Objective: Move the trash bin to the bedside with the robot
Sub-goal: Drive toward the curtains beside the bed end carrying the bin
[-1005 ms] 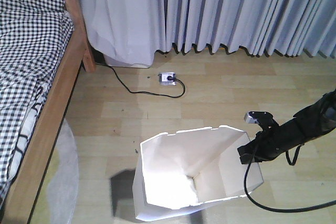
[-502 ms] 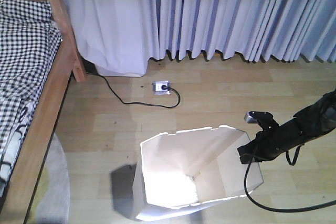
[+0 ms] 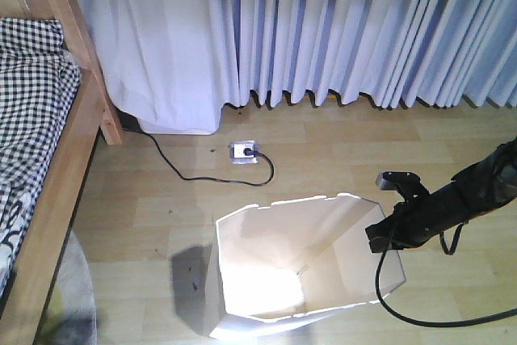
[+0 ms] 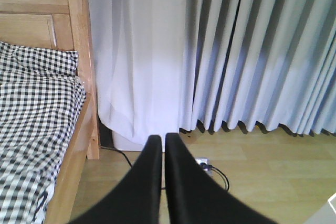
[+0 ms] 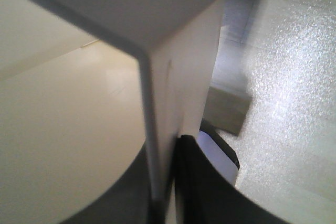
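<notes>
Trash bin hangs upright above the wooden floor, long axis vertical, octagonal mouth facing up. Its walls are thin and white, cream inside. It sits apart from the bed at left. Right pincer pinches its right rim wall; left pincer is pressed together.

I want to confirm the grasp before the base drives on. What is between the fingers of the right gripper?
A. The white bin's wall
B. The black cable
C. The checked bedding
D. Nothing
A: in the right wrist view the thin wall of the trash bin stands between the fingers of the right gripper.
</notes>
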Available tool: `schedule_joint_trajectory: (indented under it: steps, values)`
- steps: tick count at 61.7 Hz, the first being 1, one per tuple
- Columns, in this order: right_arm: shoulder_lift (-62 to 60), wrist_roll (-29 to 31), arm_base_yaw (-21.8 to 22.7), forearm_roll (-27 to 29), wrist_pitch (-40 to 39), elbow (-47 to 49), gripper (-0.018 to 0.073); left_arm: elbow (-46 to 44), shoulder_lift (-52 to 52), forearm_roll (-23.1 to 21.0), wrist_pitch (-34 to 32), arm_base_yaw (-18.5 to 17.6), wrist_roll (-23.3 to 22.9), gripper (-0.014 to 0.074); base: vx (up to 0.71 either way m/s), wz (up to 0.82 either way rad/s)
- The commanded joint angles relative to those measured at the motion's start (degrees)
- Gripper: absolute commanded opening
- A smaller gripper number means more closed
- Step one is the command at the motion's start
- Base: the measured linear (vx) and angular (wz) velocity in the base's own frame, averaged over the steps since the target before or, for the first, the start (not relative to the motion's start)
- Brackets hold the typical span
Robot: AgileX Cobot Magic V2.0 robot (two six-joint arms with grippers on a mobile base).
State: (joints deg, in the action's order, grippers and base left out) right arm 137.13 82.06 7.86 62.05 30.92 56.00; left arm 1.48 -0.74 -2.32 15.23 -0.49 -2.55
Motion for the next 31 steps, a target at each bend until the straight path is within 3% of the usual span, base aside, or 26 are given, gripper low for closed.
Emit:
schedule_joint_trajectory:
  steps: [1, 31]
  values:
    - [-4.17, 0.3, 0.11, 3.06, 11.5, 0.59, -0.0005, 1.07, -0.8, -0.25, -3.96, -0.36, -0.32, -0.0006, 0.17, 0.02]
    - [-4.17, 0.3, 0.11, 3.06, 11.5, 0.59, -0.0005, 1.07, -0.8, -0.25, -3.96, -0.36, -0.32, -0.0006, 0.17, 0.04]
